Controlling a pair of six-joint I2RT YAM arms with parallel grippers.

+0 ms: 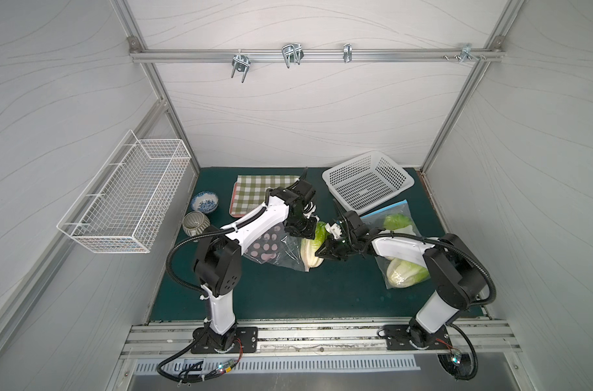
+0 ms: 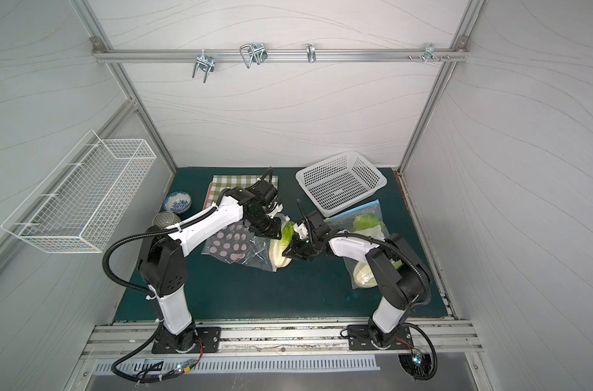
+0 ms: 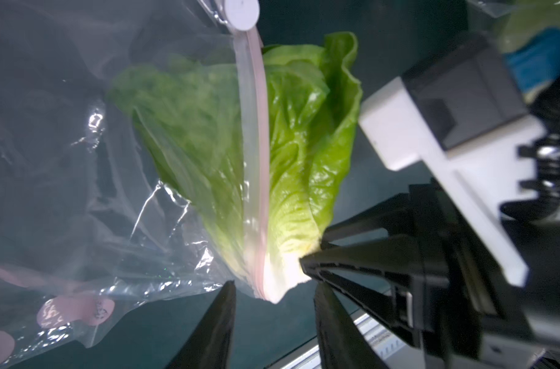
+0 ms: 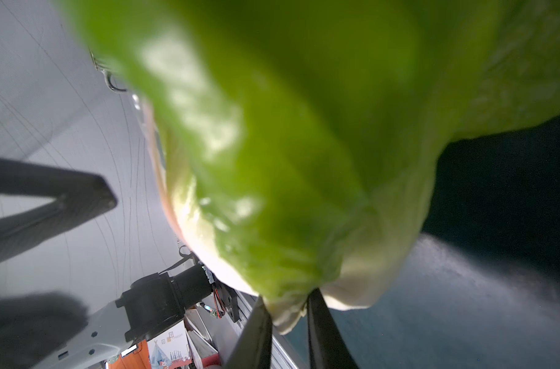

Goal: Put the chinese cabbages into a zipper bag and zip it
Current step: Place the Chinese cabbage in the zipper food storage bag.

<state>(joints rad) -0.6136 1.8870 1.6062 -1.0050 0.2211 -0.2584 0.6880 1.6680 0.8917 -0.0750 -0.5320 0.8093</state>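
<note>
A clear zipper bag [image 1: 271, 250] [image 3: 80, 159] with pink dots lies mid-mat, its pink zip strip [image 3: 256, 159] open. One chinese cabbage [image 1: 317, 233] [image 3: 298, 143] lies lengthwise along the bag's mouth, one long side inside, with its white base toward the front. My right gripper [image 1: 319, 252] [image 4: 287, 295] is part open at that white base. My left gripper [image 1: 302, 232] [image 3: 275, 286] hangs just above the bag's mouth, open, with nothing between its fingers. At the right, a second bag [image 1: 400, 237] with a blue zip holds two more cabbages [image 1: 396, 220] [image 1: 407, 272], partly hidden under my right arm.
A white perforated basket [image 1: 368, 179] stands at the back right, touching the blue-zip bag. A checked cloth on a tray [image 1: 254, 189] lies behind my left arm. Two bowls [image 1: 205, 201] [image 1: 195, 223] sit at the left. A wire basket [image 1: 126, 199] hangs on the left wall.
</note>
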